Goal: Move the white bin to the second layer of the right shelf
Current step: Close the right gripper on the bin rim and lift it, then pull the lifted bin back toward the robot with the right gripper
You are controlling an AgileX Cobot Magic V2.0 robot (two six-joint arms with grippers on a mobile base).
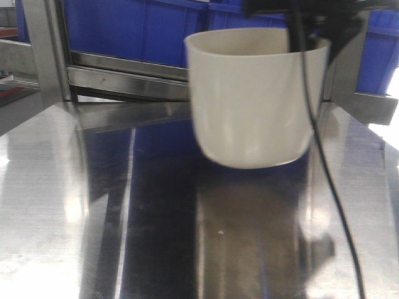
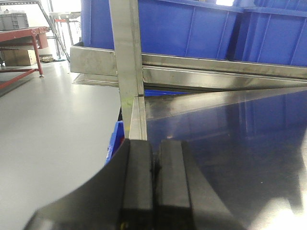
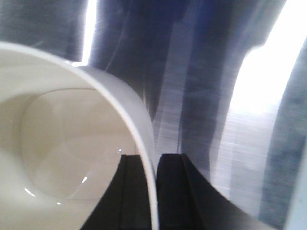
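Left end effector (image 2: 153, 143), bottom centre of its wrist view: black pads pressed together on nothing, over the left edge of the brushed stainless steel bench (image 2: 230, 143). Right end effector (image 3: 152, 160) pinches the wall of the cream-white glossy plastic bin (image 1: 252, 99), one pad inside, one outside. The bin is centre-right in the front view, low over the bench, contact unclear. Behind: riveted steel rack rail (image 1: 124, 81), then blue plastic crates (image 1: 124, 28).

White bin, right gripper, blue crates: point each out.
white bin (image 1: 252, 106), front view, front wall.
right gripper (image 3: 152, 165), right wrist view, between fingertips at bin rim.
blue crates (image 2: 192, 33), left wrist view, side wall.
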